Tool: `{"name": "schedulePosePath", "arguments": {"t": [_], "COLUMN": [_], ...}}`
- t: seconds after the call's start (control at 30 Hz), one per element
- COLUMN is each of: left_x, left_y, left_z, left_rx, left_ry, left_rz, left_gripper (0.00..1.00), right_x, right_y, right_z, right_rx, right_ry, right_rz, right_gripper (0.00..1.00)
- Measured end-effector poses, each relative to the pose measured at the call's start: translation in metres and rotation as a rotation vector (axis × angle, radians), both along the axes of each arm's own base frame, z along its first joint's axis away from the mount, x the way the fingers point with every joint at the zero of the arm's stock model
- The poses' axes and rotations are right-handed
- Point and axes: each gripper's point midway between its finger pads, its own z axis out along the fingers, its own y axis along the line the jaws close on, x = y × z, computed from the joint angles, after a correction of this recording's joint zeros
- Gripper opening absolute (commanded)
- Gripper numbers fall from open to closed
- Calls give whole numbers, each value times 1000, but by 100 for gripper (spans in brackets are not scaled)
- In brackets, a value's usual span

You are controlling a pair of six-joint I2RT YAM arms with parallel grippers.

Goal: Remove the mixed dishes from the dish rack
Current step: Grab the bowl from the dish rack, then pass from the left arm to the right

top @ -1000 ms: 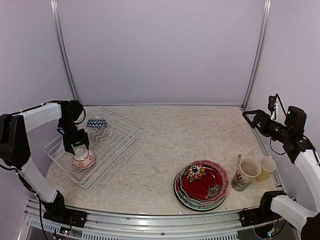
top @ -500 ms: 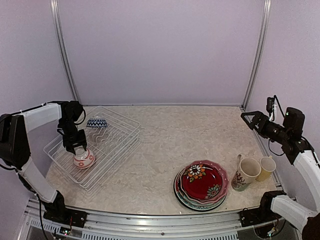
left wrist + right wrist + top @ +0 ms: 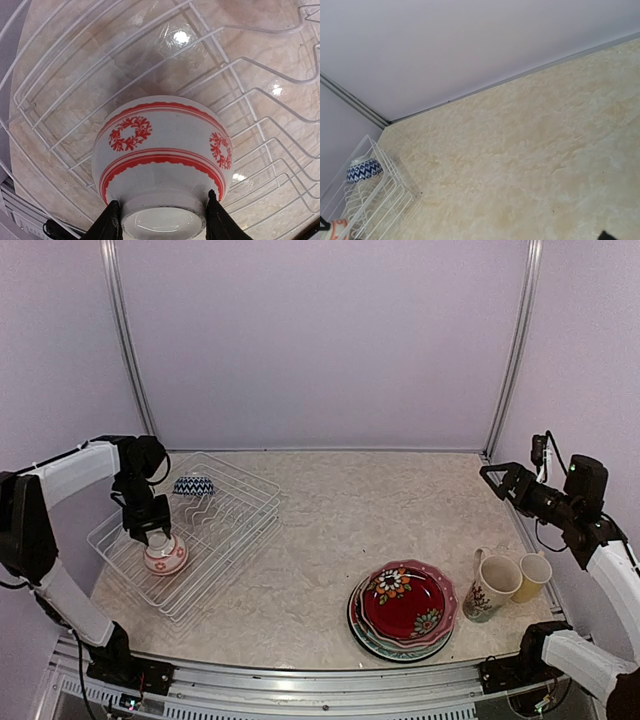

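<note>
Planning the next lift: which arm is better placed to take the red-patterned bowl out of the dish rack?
Left. The left gripper straddles the foot of the upturned red-patterned bowl inside the dish rack, while the right gripper hangs open near the right edge of the table, far from the rack.

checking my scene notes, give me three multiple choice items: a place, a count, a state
1. How many ceramic mugs stand right of the stack of round patterned plates?
A. two
B. one
C. four
2. Where is the blue-and-white patterned bowl?
A. on the plates
B. between the mugs
C. at the far corner of the white wire dish rack
3. How does the white ceramic bowl with red bands sit in the rack?
A. upright
B. upside down
C. on edge
Answers: 1 A, one cream floral, one yellow; 2 C, it sits at the rack's far end; 3 B, its foot ring faces up.
</note>
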Motion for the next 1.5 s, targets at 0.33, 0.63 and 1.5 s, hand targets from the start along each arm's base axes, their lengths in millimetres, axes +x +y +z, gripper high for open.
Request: {"name": "schedulePosePath", "arguments": {"t": [0.33,0.63,1.5], "left_x": [4,6,24], "left_y": [-13,-56,-263], "left_z": [70,137,172], "left_rx": [-87,-265,-807], "left_ry": [-170,-340,-427], "left_rz": [-12,-87,-411], "left_gripper": [27,26,20], "right_x": [0,8,-5], "right_y": [21,98,343], "right_z": [-6,-22,-2], "right_rx": [4,-4,438], "right_ry": [25,90,135], "right_rz": [46,207,806], "right_gripper": [100,100,90]}}
